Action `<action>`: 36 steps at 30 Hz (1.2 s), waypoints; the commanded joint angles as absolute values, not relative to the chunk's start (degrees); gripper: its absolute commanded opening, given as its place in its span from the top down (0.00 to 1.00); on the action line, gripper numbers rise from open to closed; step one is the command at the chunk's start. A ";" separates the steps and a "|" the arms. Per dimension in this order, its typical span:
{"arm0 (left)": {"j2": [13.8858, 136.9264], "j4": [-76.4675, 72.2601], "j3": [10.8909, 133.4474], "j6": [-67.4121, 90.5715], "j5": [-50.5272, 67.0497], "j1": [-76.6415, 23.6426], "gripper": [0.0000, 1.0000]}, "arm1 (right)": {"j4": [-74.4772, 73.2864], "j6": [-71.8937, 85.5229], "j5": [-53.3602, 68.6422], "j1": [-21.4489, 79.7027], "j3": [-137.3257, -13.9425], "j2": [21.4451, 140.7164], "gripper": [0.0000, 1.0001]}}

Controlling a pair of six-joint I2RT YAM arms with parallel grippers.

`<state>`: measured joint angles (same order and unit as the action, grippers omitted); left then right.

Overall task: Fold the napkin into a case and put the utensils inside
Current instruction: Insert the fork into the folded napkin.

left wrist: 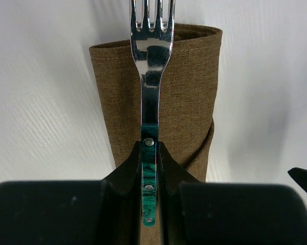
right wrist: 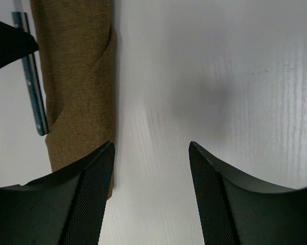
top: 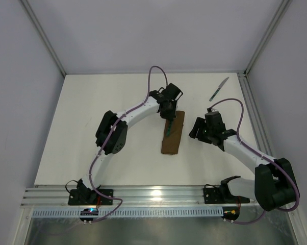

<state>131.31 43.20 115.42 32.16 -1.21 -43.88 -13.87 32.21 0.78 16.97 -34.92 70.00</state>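
The napkin lies folded into a narrow brown case (top: 173,133) in the middle of the table. My left gripper (top: 167,116) is shut on the teal handle of the fork (left wrist: 152,66). It holds the fork lengthwise over the case (left wrist: 189,97), tines pointing away from the wrist. The handle sits pinched between the jaws of the left gripper (left wrist: 149,153). My right gripper (top: 197,130) stands open just right of the case, with only bare table between its fingers. In the right wrist view the case (right wrist: 77,76) runs past the left finger (right wrist: 92,194). The knife (top: 219,89) lies apart at the back right.
Metal frame posts and grey walls bound the white table (top: 92,127) on the left, right and back. A rail (top: 153,194) runs along the near edge by the arm bases.
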 commanded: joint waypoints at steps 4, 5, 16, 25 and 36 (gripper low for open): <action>128.93 37.63 109.78 33.05 -4.21 -44.30 1.00 | -8.53 35.77 4.40 19.16 -35.51 70.31 0.36; 128.94 36.92 109.51 32.44 -4.57 -44.47 1.00 | -8.53 35.68 4.22 19.33 -35.51 70.49 0.36; 127.79 37.88 115.75 30.41 -4.48 -44.65 1.00 | -8.62 35.51 4.04 19.95 -35.86 69.61 0.38; 125.68 36.92 112.59 28.30 -5.09 -45.70 1.00 | -3.44 34.80 8.60 15.91 -51.14 76.36 0.64; 126.83 36.21 113.29 27.95 -6.15 -45.62 1.00 | -0.44 38.58 15.56 15.20 -63.02 95.27 0.66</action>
<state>130.56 38.79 112.49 28.21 -4.93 -45.43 -2.44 36.71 12.99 15.07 -60.55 94.26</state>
